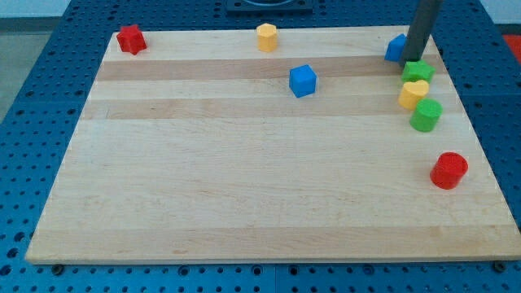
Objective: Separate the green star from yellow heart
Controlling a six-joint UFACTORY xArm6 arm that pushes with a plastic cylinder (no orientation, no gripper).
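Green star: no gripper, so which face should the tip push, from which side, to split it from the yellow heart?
Probably the green star's right side, clear of the yellow heart. My tip sits at the star's top edge now; pushing from there would jam it into the heart. Come around from the view's right and push toward the left, where no block sits close, passing below the blue block.

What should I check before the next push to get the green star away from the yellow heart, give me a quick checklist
1. My tip at the green star: ok, it stands at the star's top edge.
2. Star apart from the yellow heart: not ok, they touch.
3. Heart free of other blocks: not ok, a green block presses its lower side.
4. Blue block by the rod: cannot tell if touching.
5. Room to the board's right edge: ok, but little.
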